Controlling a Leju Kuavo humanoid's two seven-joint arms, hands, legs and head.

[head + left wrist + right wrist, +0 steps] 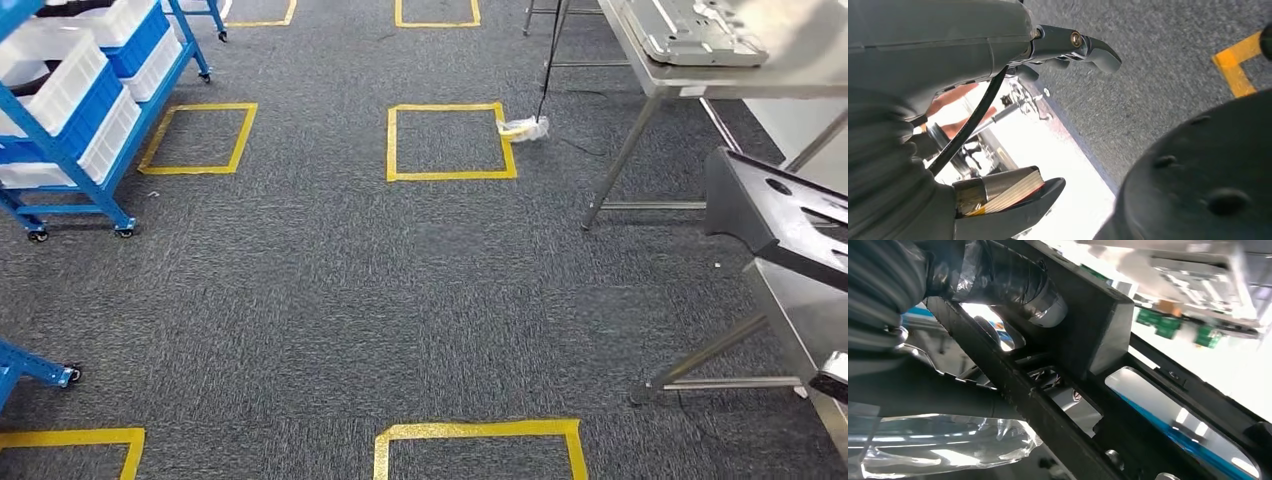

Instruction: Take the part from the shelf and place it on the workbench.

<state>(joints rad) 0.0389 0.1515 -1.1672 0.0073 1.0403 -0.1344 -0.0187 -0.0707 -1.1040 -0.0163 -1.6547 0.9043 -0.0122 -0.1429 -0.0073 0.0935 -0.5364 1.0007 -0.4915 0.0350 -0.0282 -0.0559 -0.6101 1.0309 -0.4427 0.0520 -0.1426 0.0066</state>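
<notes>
A black part [1083,340] is gripped in the right hand [998,285], whose plastic-wrapped thumb is pressed against the part's thick upright wall while dark fingers are seen beneath its long bar. In the head view the same black part [775,215] is seen at the right edge, raised above a steel table [815,320] that is cut off by the picture's lower right. The left hand [1013,135] is held over the grey carpet with nothing in it, its fingers apart.

On the carpet [330,290], squares of yellow tape are laid out: one [478,432] nearest, one [450,141] in the middle, and another [198,137] farther left. A crumpled bit of clear plastic [524,127] is lying at the middle square's far right corner. A blue shelf cart [75,110] with white and blue bins is parked at the left. A steel workbench [800,65] is set at the far right, with a flat grey metal piece [695,32] resting on it.
</notes>
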